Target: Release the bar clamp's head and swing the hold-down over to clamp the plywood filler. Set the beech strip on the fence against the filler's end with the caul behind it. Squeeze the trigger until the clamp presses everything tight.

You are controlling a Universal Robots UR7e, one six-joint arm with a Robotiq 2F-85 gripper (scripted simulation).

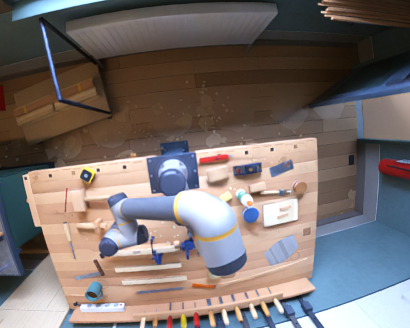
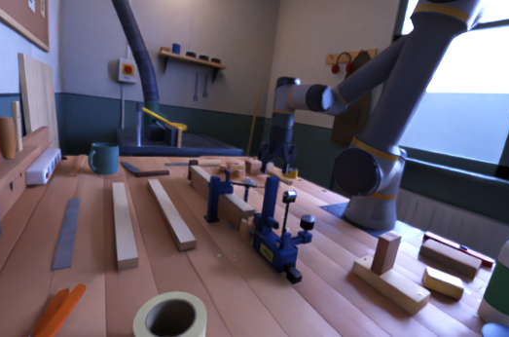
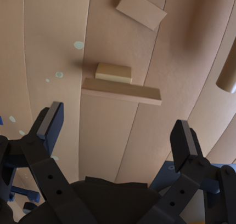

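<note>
A small pale block (image 3: 113, 73) lies against the far side of a thin wood strip (image 3: 121, 92) on the bench, just ahead of my gripper (image 3: 118, 133). My gripper (image 2: 277, 155) is open and empty, hanging low over the far end of the bench. The blue bar clamp (image 2: 275, 233) sits mid-bench along the long wooden fence (image 2: 220, 193) (image 1: 145, 249). A blue hold-down (image 2: 213, 197) stands over the fence. The clamp's blue parts (image 3: 178, 177) show behind my fingers.
The arm's base (image 2: 373, 185) stands at the bench's right side. Two loose wood strips (image 2: 123, 223) (image 2: 170, 212) lie left of the fence. A teal mug (image 2: 103, 158), a tape roll (image 2: 169, 314), a steel rule (image 2: 66, 233) and a T-shaped block (image 2: 390, 277) lie around.
</note>
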